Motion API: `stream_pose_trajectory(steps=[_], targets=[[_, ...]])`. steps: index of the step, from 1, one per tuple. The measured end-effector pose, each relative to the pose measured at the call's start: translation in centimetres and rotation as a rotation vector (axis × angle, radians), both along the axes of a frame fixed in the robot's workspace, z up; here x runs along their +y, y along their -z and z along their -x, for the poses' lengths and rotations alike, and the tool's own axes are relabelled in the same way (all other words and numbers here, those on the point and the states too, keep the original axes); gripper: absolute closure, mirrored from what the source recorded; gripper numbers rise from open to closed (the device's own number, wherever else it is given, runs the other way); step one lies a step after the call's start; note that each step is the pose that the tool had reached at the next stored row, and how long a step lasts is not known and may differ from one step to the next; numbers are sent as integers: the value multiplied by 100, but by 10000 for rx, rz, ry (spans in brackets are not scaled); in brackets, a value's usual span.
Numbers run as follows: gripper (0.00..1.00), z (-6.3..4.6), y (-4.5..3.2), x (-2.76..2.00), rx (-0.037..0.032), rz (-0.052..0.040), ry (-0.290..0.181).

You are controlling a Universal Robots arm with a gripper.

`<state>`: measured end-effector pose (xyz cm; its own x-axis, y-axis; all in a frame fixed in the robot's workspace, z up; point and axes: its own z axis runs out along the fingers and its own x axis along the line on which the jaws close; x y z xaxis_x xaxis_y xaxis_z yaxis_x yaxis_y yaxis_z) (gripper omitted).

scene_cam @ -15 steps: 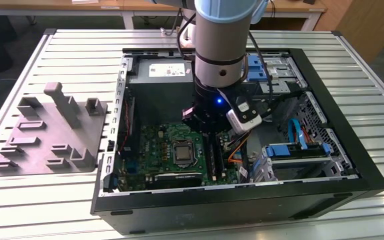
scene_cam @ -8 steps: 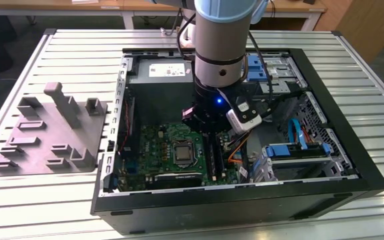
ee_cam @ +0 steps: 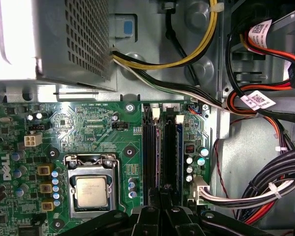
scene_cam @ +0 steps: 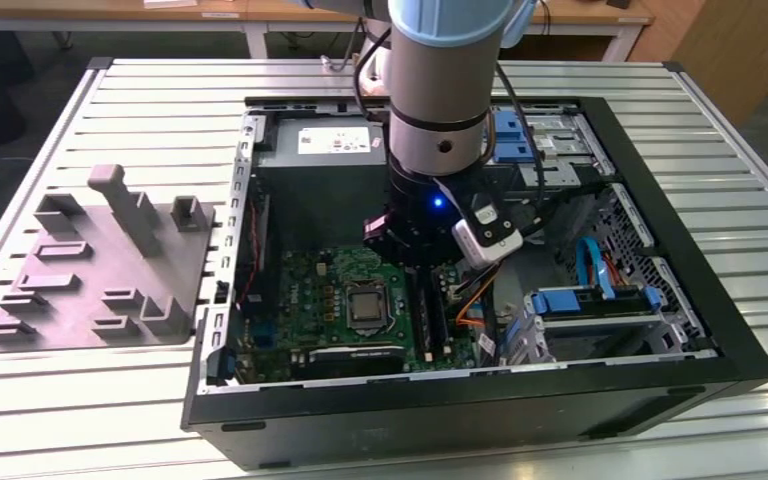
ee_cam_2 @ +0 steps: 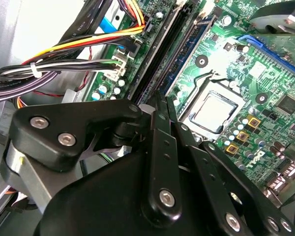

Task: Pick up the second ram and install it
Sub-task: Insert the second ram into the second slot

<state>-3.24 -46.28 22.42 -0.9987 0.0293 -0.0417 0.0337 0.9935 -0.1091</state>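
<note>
My gripper point(ee_cam_2: 161, 100) is shut, its two thin black fingers pressed together with nothing visible between them. Its tips hang just above the long black memory slot rails point(ee_cam_2: 167, 49) on the green motherboard point(ee_cam_2: 265, 78). In the first wrist view the gripper point(ee_cam: 160, 194) points at the gap between two dark rails point(ee_cam: 159, 152). I cannot tell the second ram apart from these dark rails. In the exterior view the arm's wrist point(scene_cam: 424, 225) reaches down into the open computer case point(scene_cam: 464, 400) over the slots point(scene_cam: 424, 310).
The processor socket point(ee_cam: 91, 189) lies beside the slots. Bundled cables point(ee_cam: 265, 191) run along their other side, and the metal power supply point(ee_cam: 54, 39) stands beyond. A grey plastic block with upright posts point(scene_cam: 104, 270) lies outside the case at the exterior view's left. Blue drive brackets point(scene_cam: 591, 305) stand at its right.
</note>
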Motion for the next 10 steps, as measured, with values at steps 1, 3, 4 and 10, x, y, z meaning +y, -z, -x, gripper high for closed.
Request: stream_pose_trajectory(steps=[1,3,4,10], targets=[[89,0,0,0,0,0,0],[89,0,1,0,0,-1,0],[89,0,1,0,0,-1,0],[89,10,2,1,-4,-3,-1]])
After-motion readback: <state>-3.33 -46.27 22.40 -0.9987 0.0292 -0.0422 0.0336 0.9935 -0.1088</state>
